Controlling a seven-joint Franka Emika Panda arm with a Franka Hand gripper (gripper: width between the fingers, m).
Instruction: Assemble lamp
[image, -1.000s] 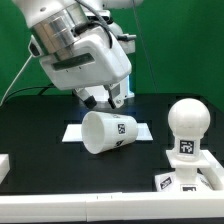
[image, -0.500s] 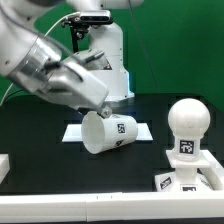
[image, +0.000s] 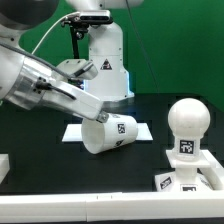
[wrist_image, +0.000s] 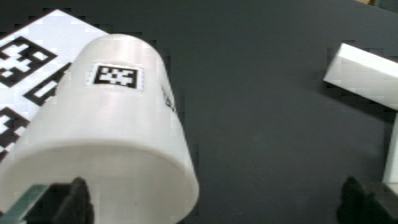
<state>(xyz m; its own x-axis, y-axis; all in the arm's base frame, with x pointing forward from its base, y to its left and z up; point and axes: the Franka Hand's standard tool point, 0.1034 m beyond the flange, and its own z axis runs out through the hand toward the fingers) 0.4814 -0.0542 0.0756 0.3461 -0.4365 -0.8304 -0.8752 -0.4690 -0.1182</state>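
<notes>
The white tapered lamp shade (image: 110, 133) lies on its side, partly on the marker board (image: 72, 132), with a tag facing the camera. My gripper (image: 99, 113) hangs just over its upper left edge. In the wrist view the shade (wrist_image: 111, 130) fills one side; my gripper (wrist_image: 219, 205) is open, one fingertip (wrist_image: 68, 200) over the shade's wide end, the other far off over bare black table. The round bulb (image: 186, 118) stands upright on the blocky base (image: 190, 176) at the exterior view's right.
The base's white corner (wrist_image: 365, 75) shows in the wrist view, apart from the shade. The marker board's tags (wrist_image: 32, 62) lie under the shade's narrow end. A small white block (image: 3, 166) sits at the exterior view's left edge. The robot's white pedestal (image: 105, 60) stands behind.
The arm has swung round and stretched in from the exterior view's left, and the gripper has come down to the shade's upper edge. The shade, bulb and base have not moved.
</notes>
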